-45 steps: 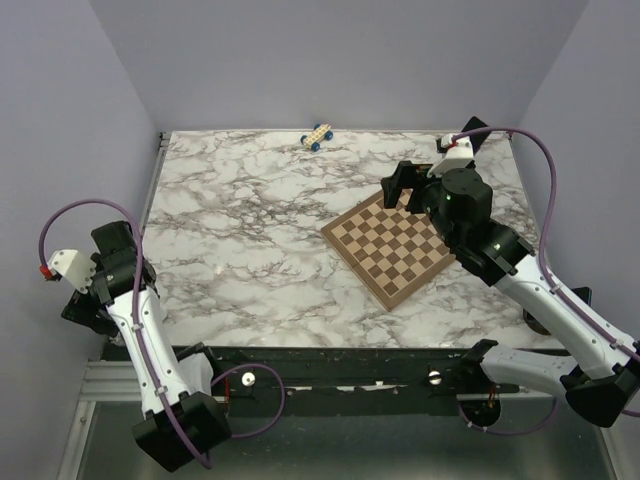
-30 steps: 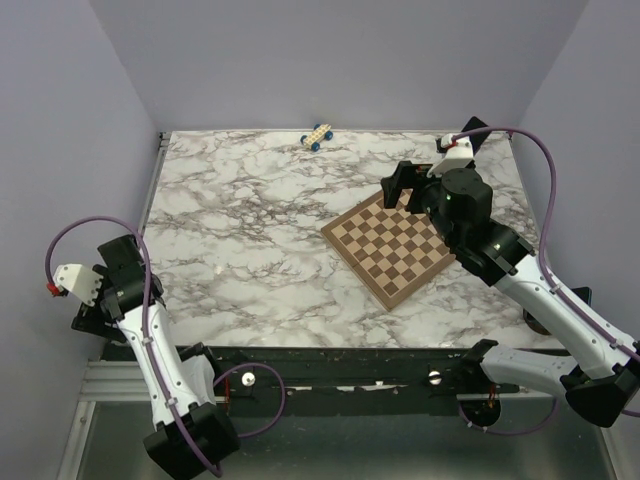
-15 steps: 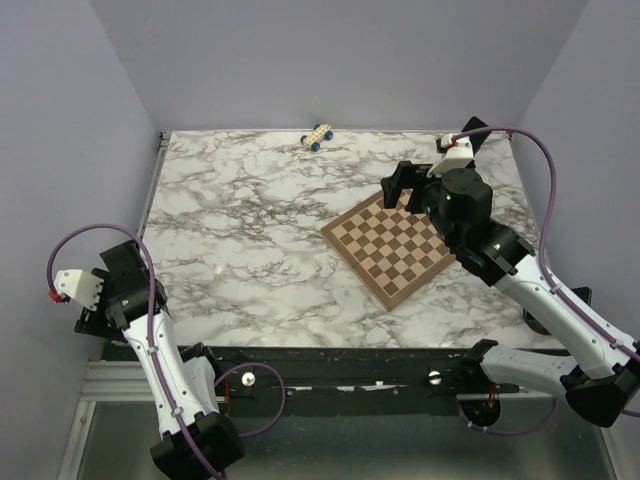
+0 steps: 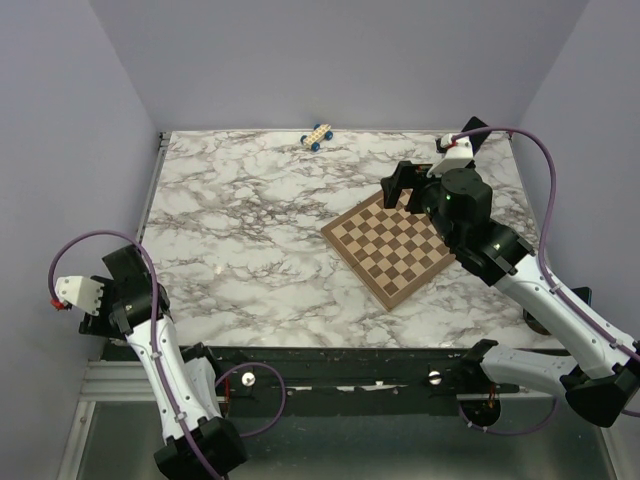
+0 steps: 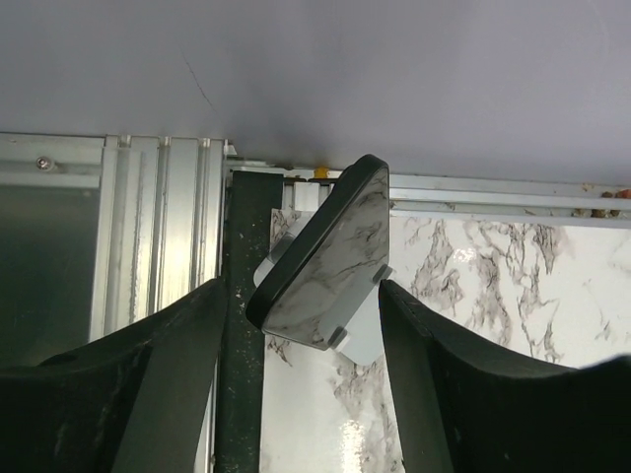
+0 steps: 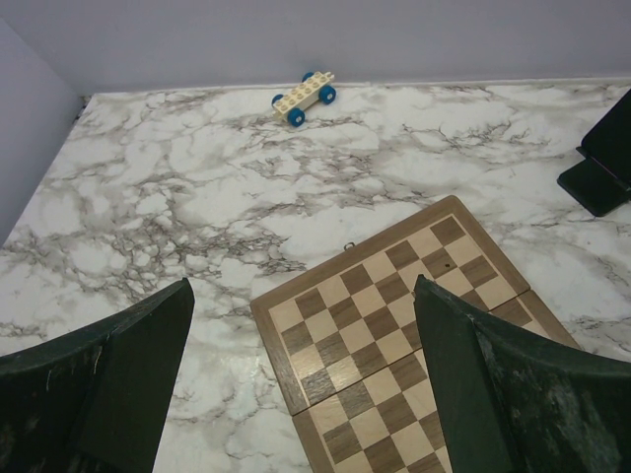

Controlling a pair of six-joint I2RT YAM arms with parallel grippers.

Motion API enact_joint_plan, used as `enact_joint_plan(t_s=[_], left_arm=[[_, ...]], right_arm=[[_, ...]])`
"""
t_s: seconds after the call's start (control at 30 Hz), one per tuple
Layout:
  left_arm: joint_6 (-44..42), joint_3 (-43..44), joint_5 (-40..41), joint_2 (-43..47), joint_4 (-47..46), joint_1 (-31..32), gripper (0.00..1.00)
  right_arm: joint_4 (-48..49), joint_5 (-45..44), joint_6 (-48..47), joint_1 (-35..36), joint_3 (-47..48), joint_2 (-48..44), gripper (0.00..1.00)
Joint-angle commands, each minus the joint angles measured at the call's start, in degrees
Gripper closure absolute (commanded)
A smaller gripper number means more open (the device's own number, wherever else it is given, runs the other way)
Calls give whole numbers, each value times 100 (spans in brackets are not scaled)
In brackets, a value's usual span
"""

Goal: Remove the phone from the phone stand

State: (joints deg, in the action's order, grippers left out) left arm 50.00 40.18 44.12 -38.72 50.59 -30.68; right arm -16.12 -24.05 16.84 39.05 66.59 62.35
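Observation:
In the left wrist view a flat black-edged phone with a glossy, marble-patterned face sits tilted on a white piece over the table's near-left corner. My left gripper is open around it. The right fingertip meets its corner, and a dark strip shows beside the left fingertip. In the top view the left gripper hangs off the table's left edge. The black phone stand stands at the far right, cut off by the frame. My right gripper is open and empty above the chessboard.
A wooden chessboard lies right of the table's centre. A small toy car with blue wheels sits at the far edge. Aluminium rails and a black frame bar border the table by the left gripper.
My left arm has dipped slightly and turned by the near-left corner of the table. The right arm, chessboard and toy car have not moved.

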Motion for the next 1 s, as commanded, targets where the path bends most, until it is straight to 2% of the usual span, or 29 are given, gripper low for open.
enact_joint_plan(t_s=[0.0, 0.47, 0.63, 0.97], left_arm=[[127, -66, 140, -29, -145, -36, 29], [36, -177, 171, 62, -242, -41, 38], [-23, -169, 159, 51, -266, -38, 45], [-70, -182, 57, 100, -259, -2, 45]], right_arm=[[56, 68, -58, 41, -5, 35, 0], [82, 57, -58, 39, -10, 45, 0], [83, 62, -53, 41, -9, 30, 0], [83, 51, -51, 41, -5, 32, 0]])
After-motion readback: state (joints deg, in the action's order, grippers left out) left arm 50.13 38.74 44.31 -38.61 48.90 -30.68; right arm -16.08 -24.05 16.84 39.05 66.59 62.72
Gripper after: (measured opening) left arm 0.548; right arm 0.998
